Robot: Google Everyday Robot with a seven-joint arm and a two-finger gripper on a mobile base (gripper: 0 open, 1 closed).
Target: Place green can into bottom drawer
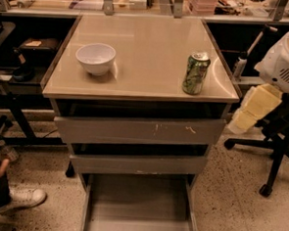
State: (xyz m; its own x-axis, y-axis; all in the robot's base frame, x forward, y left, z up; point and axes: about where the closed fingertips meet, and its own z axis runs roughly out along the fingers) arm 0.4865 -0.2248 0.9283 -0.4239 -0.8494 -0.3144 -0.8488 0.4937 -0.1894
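Since the green can is not yet picked up, I judge the task to be at its very start.

Cabinet top [143,63]: wide beige surface, carries both loose items.

Bottom drawer [139,205]: pulled out toward the camera at floor level, plain grey floor, nothing in it as far as shown; its front edge is cut off by the frame. The drawer is already open, so that precondition is met.

Top drawer [138,131] and middle drawer [139,163]: grey fronts stepped one above the other, above the bottom drawer. Not targets.

My gripper [253,108]: pale yellow, hanging under the white arm shell [285,62] off the cabinet's right side, above tabletop level, near the right front corner. It is well apart from the can and nothing shows in it. Spread or closed: cannot tell from this view.

White bowl [95,58]: upright on the left part of the top, a distractor.

Green can [195,73]: upright on the right front part of the top, near the right edge, well apart from the bowl, untouched.

Left to do, by my estimate, is everything that counts:
- reach the can
- grasp it
- lift it off the top
- bring it down past the two upper fronts
- set it in the bottom drawer and release
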